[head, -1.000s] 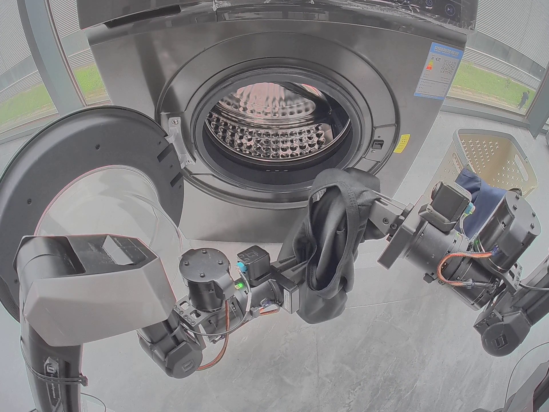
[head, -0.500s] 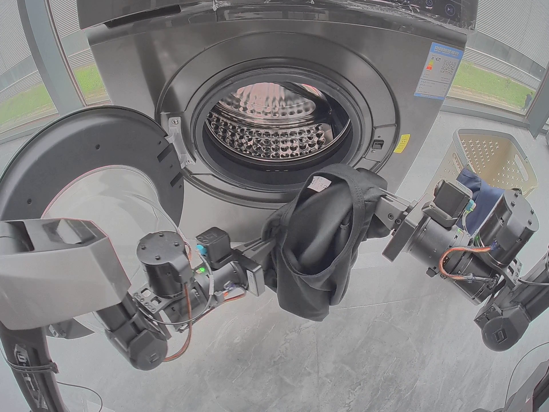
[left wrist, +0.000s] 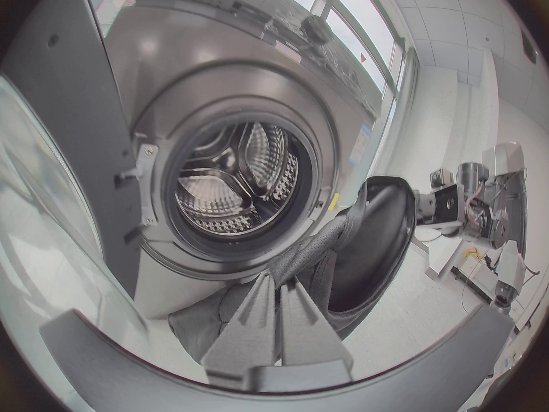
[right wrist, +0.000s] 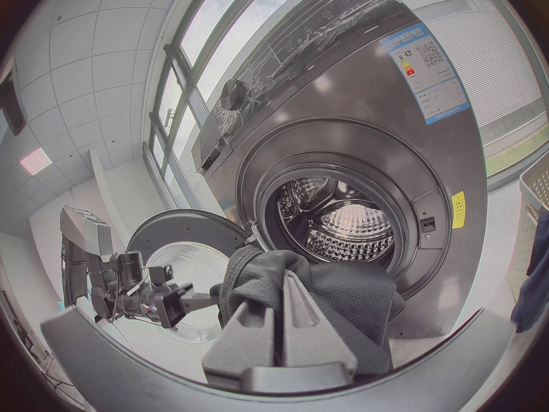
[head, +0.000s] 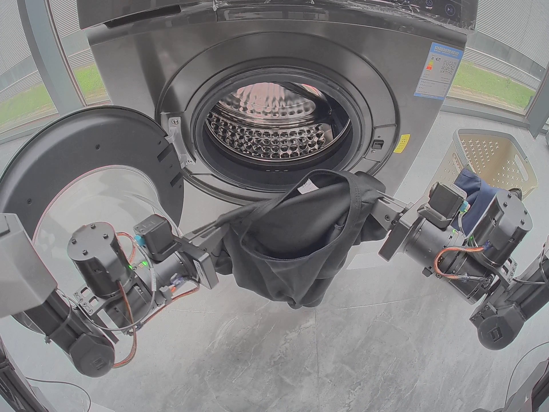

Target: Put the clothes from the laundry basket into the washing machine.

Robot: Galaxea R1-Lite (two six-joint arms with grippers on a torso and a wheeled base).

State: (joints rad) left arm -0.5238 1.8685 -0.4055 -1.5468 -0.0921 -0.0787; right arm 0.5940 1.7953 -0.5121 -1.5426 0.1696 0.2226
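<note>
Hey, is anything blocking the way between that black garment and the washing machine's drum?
Nothing visible does. The door is swung open to the left, and the black garment hangs between the left hand and right hand, just before the drum opening.

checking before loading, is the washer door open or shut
Open: the door stands swung out to the left, and the drum shows through the opening.

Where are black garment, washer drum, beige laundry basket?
black fabric garment [head: 286, 241], head view, sagging middle.
perforated steel washer drum [head: 269, 138], head view, rear wall.
beige plastic laundry basket [head: 497, 155], head view, inner wall.
</note>
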